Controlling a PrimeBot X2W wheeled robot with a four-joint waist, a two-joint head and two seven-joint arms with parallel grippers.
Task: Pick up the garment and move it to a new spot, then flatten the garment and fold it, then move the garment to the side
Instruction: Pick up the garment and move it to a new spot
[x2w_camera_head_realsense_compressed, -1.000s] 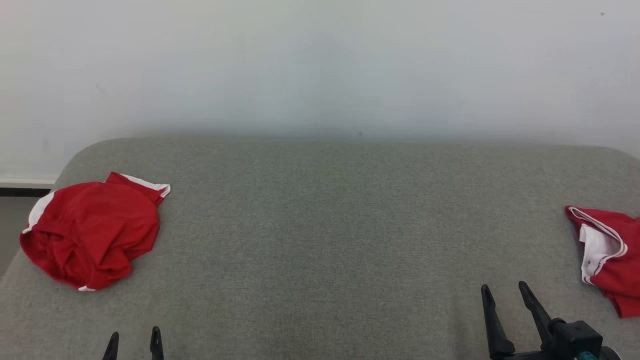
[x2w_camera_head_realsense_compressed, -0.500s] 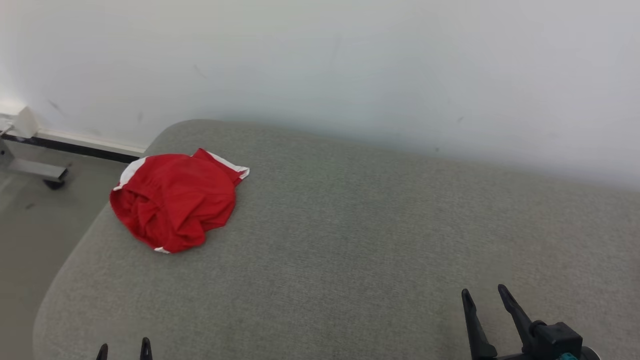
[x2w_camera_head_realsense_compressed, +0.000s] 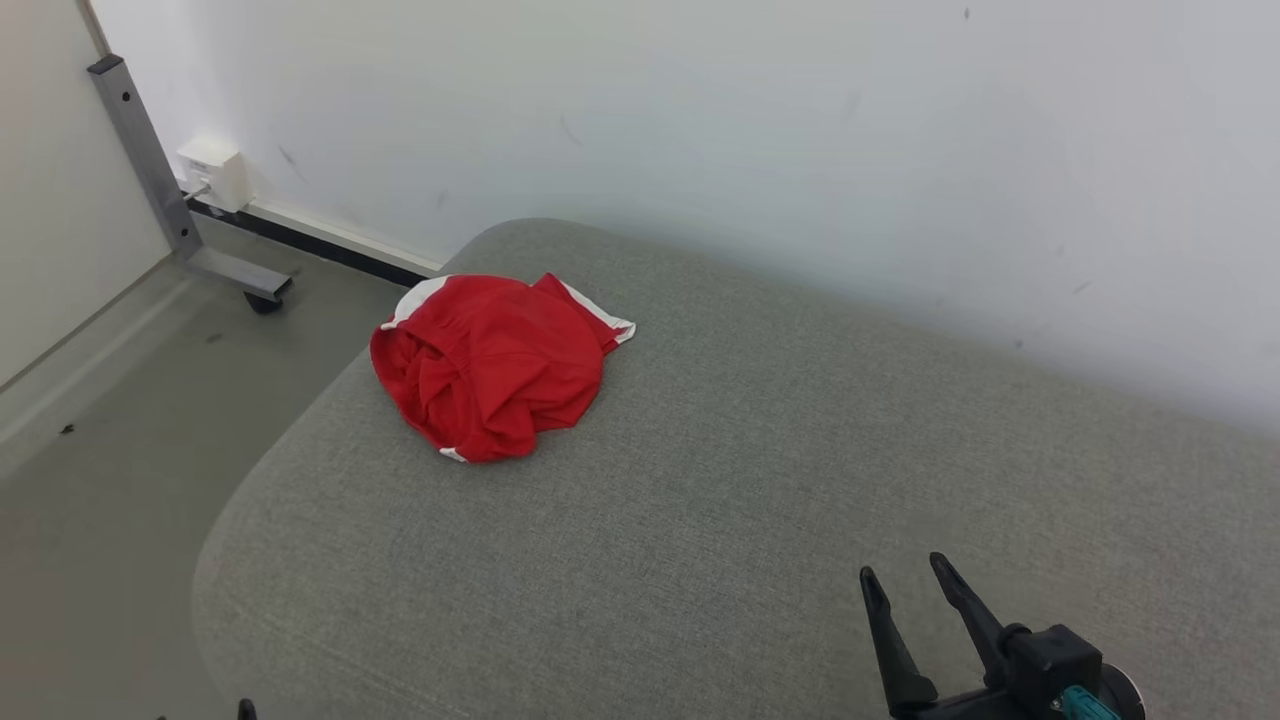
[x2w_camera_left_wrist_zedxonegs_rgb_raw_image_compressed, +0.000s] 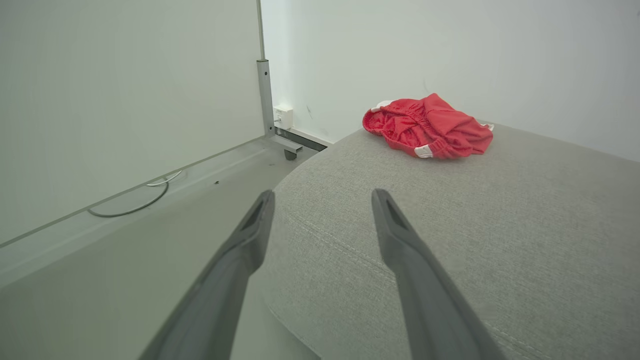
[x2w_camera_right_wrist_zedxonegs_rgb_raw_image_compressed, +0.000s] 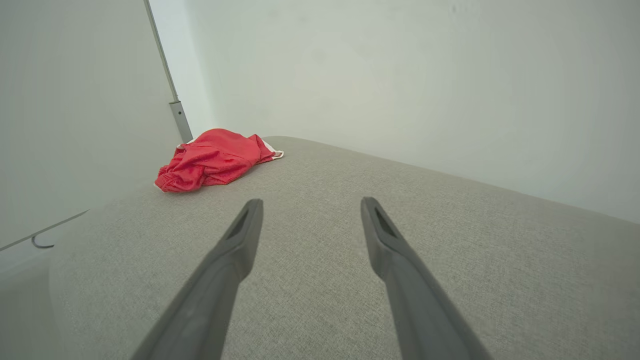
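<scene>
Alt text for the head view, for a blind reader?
A crumpled red garment with white trim lies near the far left corner of a grey padded surface. The right gripper, open and empty, sits at lower right, apart from it.

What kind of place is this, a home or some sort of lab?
Likely a lab or test room: a bare white wall, a grey cushioned platform holding a red garment, and a wheeled metal frame.

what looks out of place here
The red garment lies crumpled in a heap, not flat, near the far left corner of the grey cushion, close to its edge. Nothing else stands out.
</scene>
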